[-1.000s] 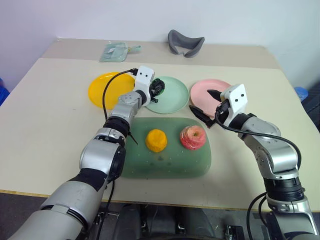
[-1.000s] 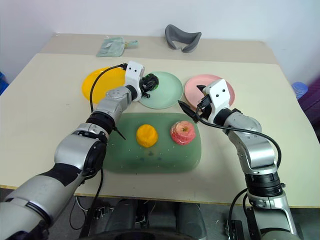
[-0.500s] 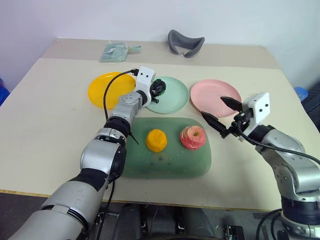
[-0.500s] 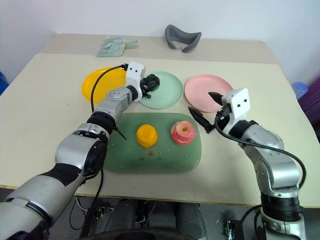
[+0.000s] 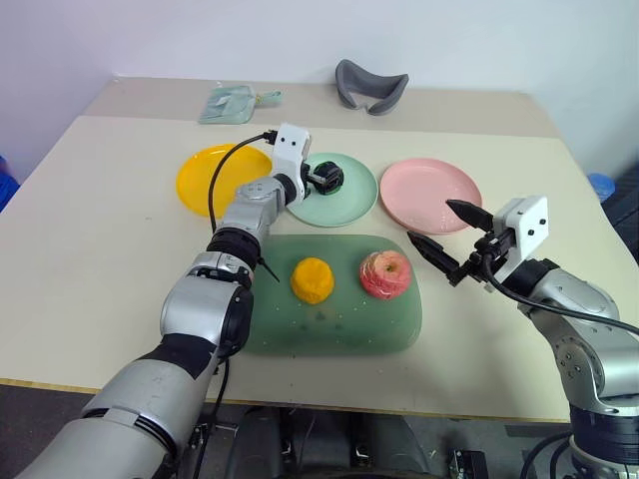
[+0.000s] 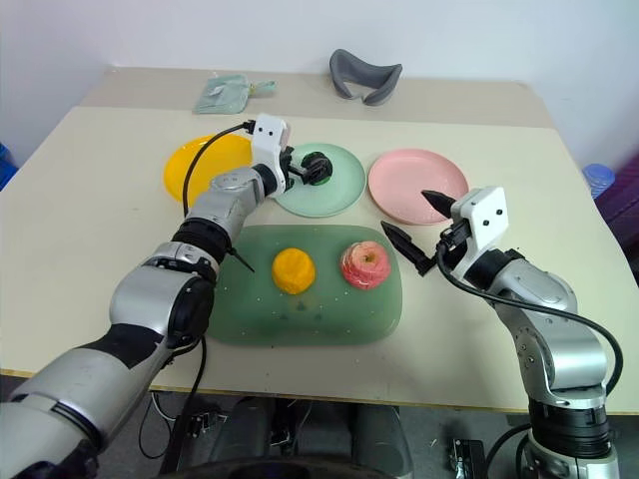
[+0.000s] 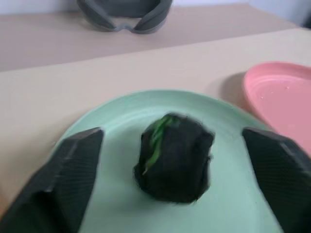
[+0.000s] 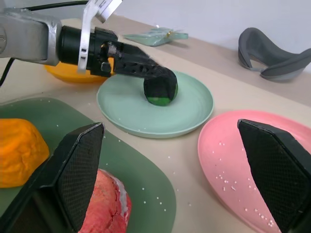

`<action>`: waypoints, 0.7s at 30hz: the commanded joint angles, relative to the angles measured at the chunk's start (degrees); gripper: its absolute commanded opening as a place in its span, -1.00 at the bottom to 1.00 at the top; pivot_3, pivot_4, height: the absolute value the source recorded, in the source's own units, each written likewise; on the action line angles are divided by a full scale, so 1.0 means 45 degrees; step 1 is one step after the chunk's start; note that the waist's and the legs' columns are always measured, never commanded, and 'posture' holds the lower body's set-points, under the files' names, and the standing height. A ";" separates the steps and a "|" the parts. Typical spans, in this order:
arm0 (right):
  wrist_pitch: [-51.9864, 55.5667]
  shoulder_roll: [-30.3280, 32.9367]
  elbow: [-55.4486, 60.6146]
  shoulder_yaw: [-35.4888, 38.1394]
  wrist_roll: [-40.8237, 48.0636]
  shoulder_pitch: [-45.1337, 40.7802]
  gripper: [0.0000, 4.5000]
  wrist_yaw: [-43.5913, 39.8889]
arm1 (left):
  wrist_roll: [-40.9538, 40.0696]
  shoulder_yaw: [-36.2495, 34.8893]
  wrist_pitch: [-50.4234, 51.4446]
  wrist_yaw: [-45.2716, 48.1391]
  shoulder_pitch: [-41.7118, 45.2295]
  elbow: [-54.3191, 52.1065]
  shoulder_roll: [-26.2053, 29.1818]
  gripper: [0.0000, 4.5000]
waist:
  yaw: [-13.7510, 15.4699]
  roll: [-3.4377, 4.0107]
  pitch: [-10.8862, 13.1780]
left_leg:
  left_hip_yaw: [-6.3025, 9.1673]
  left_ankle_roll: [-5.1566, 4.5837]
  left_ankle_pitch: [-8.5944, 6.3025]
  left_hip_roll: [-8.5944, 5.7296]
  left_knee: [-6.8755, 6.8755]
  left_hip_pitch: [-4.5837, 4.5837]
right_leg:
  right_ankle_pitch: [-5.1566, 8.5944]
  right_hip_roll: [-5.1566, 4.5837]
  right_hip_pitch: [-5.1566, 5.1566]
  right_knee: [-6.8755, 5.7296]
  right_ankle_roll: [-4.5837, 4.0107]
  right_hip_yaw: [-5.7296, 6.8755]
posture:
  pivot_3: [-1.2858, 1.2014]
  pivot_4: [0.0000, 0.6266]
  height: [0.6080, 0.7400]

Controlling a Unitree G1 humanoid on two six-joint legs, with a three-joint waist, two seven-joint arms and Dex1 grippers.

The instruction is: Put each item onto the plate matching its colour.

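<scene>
On mint green plate (image 5: 344, 196), left tool (image 7: 175, 160) had just spread wide, releasing dark lumpy ball (image 7: 173, 156), which sat there: 1st item done. Right tool (image 5: 447, 240) gaped wide, empty, nr pink-red apple (image 5: 385, 274); orange fruit (image 5: 313, 280) waited on mat (image 5: 389, 329).

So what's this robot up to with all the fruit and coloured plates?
It is sorting fruit onto plates by colour. The dark green-black lumpy ball sits on the mint green round plate, with the left gripper open around it. The orange-yellow fruit and pink-red apple wait on the dark green mat. The yellow-orange plate and pink plate hold nothing. The right gripper hovers open beside the apple.
</scene>
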State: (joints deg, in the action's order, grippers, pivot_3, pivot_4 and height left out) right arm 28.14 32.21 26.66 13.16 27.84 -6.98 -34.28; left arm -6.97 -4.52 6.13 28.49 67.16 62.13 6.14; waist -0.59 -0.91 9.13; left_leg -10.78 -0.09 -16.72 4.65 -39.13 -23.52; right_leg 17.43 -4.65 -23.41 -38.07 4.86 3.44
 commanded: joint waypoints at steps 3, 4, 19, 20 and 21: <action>-0.0421 -0.0181 0.0409 -0.0267 0.0134 -0.0165 1.00 0.0003 | -0.0710 0.0414 0.1408 0.2198 -0.2005 -0.4839 0.0807 0.99 | -0.0104 0.0009 -0.0005 | -0.0002 0.0002 0.0001 0.0003 0.0005 0.0006 | 0.0001 0.0003 -0.0002 -0.0004 -0.0001 -0.0004 | 0.03 -0.52 1.00; -0.0471 -0.0198 0.0391 -0.0304 0.0137 -0.0103 1.00 -0.0020 | -0.1020 0.0556 0.2054 0.2832 -0.2657 -0.6137 0.1110 0.99 | -0.0105 0.0010 -0.0005 | -0.0003 0.0006 0.0003 0.0009 0.0010 0.0009 | 0.0001 0.0010 -0.0004 -0.0005 -0.0002 -0.0008 | 0.03 -0.52 1.00; -0.2187 0.1021 0.3011 0.2744 0.2166 0.5862 1.00 -0.3889 | -0.4184 0.1603 0.5005 1.0389 -0.7644 -1.4188 0.7067 0.99 | 0.0282 0.0009 -0.0011 | 0.0030 0.0001 -0.0001 0.0003 -0.0021 0.0038 | 0.0000 0.0002 0.0060 -0.0003 -0.0001 -0.0009 | 0.03 -0.52 1.00; -0.2161 0.1043 0.3104 0.2834 0.2335 0.6062 1.00 -0.3969 | -0.4214 0.1658 0.5024 1.0485 -0.7608 -1.4185 0.7080 0.99 | 0.0283 0.0013 -0.0013 | 0.0029 0.0002 -0.0001 0.0005 -0.0018 0.0038 | 0.0000 0.0004 0.0058 -0.0004 -0.0002 -0.0009 | 0.03 -0.52 1.00; -0.2137 0.1082 0.3230 0.2870 0.2456 0.6299 1.00 -0.4061 | -0.4076 0.1900 0.4870 1.0672 -0.7568 -1.4150 0.7083 0.99 | 0.0281 0.0012 -0.0013 | 0.0029 0.0002 -0.0001 0.0005 -0.0017 0.0039 | 0.0001 0.0005 0.0058 -0.0005 -0.0002 -0.0010 | 0.03 -0.52 1.00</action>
State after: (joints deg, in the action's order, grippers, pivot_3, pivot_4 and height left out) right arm 19.58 36.57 38.37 24.04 36.74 20.58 -51.47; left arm -24.50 2.95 28.98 74.98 32.26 -0.14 37.59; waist 0.67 -0.86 9.07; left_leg -10.64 -0.08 -16.72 4.67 -39.21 -23.35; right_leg 17.43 -4.63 -23.15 -38.10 4.85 3.40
